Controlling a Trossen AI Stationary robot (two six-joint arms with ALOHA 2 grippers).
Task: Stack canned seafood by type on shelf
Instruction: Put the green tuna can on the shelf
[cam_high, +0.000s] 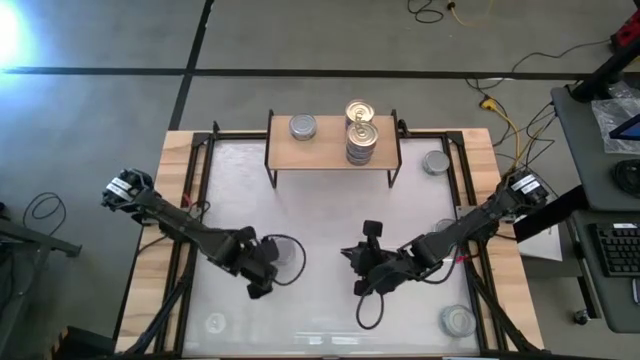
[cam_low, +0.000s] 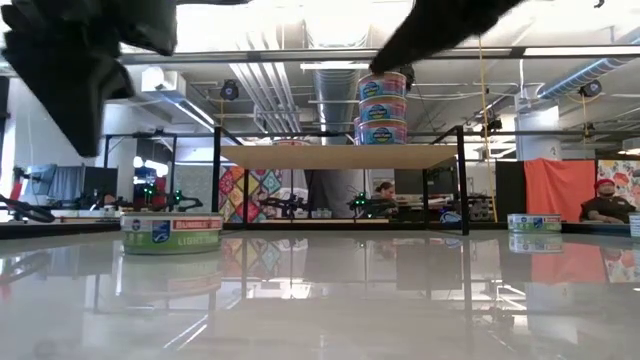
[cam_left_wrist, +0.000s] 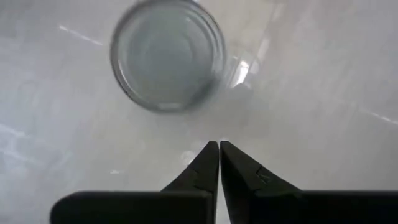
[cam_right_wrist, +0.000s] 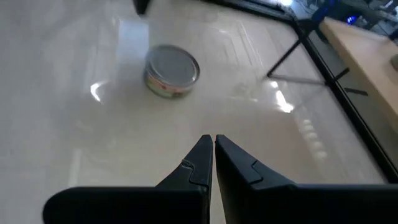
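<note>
Silver-topped tins (cam_high: 458, 321) dot the table (cam_high: 330, 215) around the shelf (cam_high: 330, 152) (gold stack (cam_high: 361, 143) aboard); left gripper (cam_high: 262, 282) and right gripper (cam_high: 363, 284) hover clenched, empty.

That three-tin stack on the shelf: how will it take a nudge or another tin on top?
Probably tippy: the stack is three tins high on the shelf, and in the low view looks taller than wide. The tins look rigid metal, so likely no crushing. Smooth rims may let a pushed tin slide off rather than topple. Both grippers are shut, away from it.
</note>
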